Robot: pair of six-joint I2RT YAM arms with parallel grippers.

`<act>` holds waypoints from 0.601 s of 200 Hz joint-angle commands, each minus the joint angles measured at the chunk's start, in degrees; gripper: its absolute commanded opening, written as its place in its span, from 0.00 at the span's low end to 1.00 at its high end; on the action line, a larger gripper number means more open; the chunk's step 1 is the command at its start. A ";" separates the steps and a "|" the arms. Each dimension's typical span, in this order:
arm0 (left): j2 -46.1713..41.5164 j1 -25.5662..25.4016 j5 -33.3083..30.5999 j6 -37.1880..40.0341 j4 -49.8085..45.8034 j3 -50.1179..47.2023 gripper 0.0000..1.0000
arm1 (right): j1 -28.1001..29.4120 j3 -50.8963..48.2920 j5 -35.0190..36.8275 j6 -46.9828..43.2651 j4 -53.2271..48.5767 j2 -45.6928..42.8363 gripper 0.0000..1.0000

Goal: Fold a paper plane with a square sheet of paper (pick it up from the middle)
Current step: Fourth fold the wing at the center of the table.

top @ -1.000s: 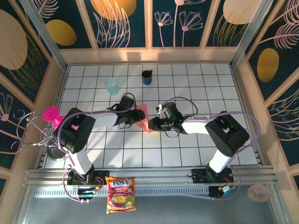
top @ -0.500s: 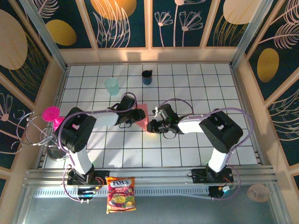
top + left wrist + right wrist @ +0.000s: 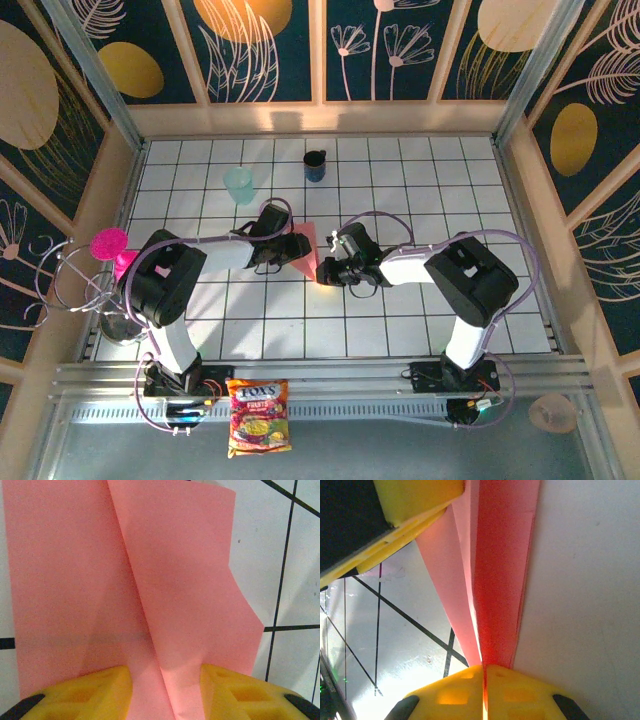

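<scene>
paper plane point(image 3: 305, 250) pinched at one edge

the half-folded salmon sheet lies on the white tiled table point(image 3: 420, 190), near its middle. right gripper point(image 3: 484, 672) is squeezed tight on its folded edge — jaws meeting. left gripper point(image 3: 165, 680) stands part open, fingers point(image 3: 90, 690) astride the raised crease — whether they press the paper down is hard to tell

left arm point(image 3: 160, 285), right arm point(image 3: 478, 285): black joints, white links | cables point(image 3: 378, 213): lilac | left hand point(image 3: 165, 680) fingers point(image 3: 90, 692): yellow, black-edged

There is one paper plane point(image 3: 305, 250) and one snack bag point(image 3: 258, 415). Three vessels stand: teal cup point(image 3: 239, 185), dark mug point(image 3: 315, 165), magenta goblet point(image 3: 110, 245).
</scene>
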 commanded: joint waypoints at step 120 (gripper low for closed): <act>9.09 0.65 -7.82 1.46 -13.45 -4.00 0.45 | -1.10 3.41 2.45 0.53 2.62 0.66 0.23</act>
